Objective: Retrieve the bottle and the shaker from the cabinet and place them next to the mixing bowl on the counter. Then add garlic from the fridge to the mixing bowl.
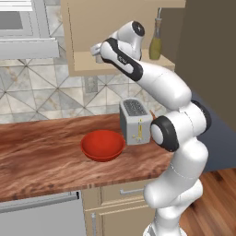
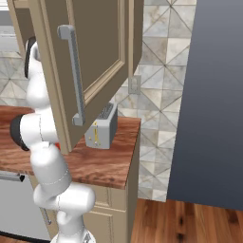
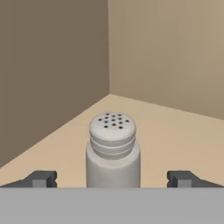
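The small grey shaker [image 3: 113,151] with a holed cap stands upright on the tan shelf of the cabinet [image 1: 87,62]. It sits between my gripper's [image 3: 113,179] two dark fingertips [image 3: 43,178], which are wide open and apart from it on both sides. In the left base view my hand [image 1: 95,50] reaches into the cabinet's left part. The olive-yellow bottle [image 1: 156,44] stands at the shelf's right end. The red mixing bowl [image 1: 103,145] rests on the counter [image 1: 41,156] below. The fridge [image 2: 209,104] is the grey slab on the right. The garlic is out of view.
A silver toaster [image 1: 135,121] stands on the counter just right of the bowl. The open cabinet door [image 2: 90,61] with its grey handle hangs out over the counter's right end. A grey dishwasher front [image 1: 41,216] sits under the counter at left.
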